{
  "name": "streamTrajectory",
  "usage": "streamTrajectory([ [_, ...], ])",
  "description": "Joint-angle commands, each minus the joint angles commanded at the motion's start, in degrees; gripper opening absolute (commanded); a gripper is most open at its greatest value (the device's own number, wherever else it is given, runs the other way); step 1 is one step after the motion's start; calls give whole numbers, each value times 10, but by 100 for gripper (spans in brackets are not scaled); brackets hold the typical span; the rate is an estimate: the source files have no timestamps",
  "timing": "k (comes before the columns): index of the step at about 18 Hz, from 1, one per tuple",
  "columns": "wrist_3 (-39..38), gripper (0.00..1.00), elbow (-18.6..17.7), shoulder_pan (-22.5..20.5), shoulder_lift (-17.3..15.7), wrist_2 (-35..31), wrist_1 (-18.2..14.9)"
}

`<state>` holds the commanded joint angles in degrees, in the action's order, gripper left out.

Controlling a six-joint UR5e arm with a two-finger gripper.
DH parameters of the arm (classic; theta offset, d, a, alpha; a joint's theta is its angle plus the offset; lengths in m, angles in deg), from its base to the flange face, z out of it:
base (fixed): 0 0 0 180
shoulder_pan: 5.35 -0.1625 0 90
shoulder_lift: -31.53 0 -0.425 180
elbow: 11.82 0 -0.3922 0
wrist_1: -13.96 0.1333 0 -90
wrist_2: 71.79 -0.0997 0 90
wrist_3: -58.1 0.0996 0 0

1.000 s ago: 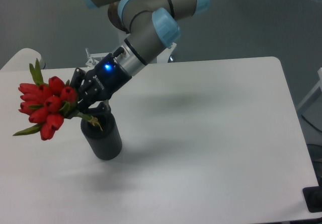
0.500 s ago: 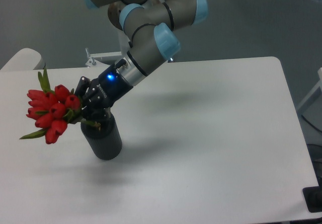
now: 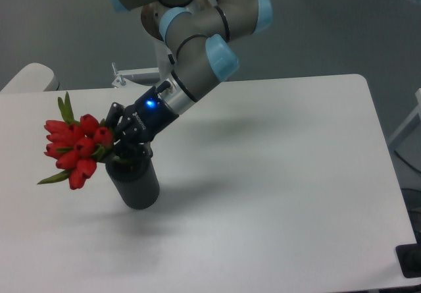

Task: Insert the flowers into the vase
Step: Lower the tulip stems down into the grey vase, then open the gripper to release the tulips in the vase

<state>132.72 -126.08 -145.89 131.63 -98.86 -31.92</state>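
Note:
The flowers (image 3: 74, 149), a tight bunch of red tulip buds with green leaves, lean out to the left at a steep tilt over the table. Their stem ends point down into the mouth of the vase (image 3: 134, 182), a dark grey cylinder standing upright on the left half of the white table (image 3: 276, 174). My gripper (image 3: 119, 145) is shut on the flowers at their stems, right above the vase's rim. The stem tips are hidden behind the fingers and the rim.
The arm (image 3: 197, 49) reaches down from the back over the table's rear left part. A small metal bracket (image 3: 122, 77) stands at the far edge. A black object (image 3: 409, 260) sits at the table's front right corner.
The gripper has carried the flowers to the right and slightly down, bringing the stems over the vase's mouth. The bunch has turned a bit more upright.

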Motion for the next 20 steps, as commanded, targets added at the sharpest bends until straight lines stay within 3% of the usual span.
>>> streamTrajectory([
  [1,0,43,-2,-3,0,0,0],
  [4,-6,81,-6,-10,0,-1,-1],
  [7,-6,99,-6,-15,-2,-2,-2],
  [14,1,100,-6,-35,-5,-6,-2],
  [20,-3,100,-5,-51,-15,-68,-4],
])
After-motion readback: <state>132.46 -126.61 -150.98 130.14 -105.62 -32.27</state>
